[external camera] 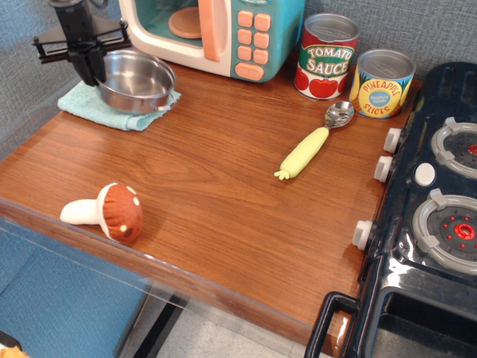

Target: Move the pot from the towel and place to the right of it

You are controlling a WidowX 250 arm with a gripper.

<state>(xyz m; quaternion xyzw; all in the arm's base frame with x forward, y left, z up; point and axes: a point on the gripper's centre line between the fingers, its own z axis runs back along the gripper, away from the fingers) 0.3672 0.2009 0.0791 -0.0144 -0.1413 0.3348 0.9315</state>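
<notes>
The shiny steel pot (138,82) is tilted and lifted a little over the right part of the teal-blue towel (89,107) at the table's back left. My gripper (92,68) is shut on the pot's left rim, coming straight down from above. The pot's right side reaches past the towel's right edge, and one thin wire handle shows at its front right.
A toy microwave (216,33) stands just behind the pot. A tomato sauce can (326,57) and a pineapple can (381,83) stand at the back right. A yellow-handled spoon (309,145) lies mid-table. A toy mushroom (108,212) lies near the front edge. A toy stove (432,216) is at the right.
</notes>
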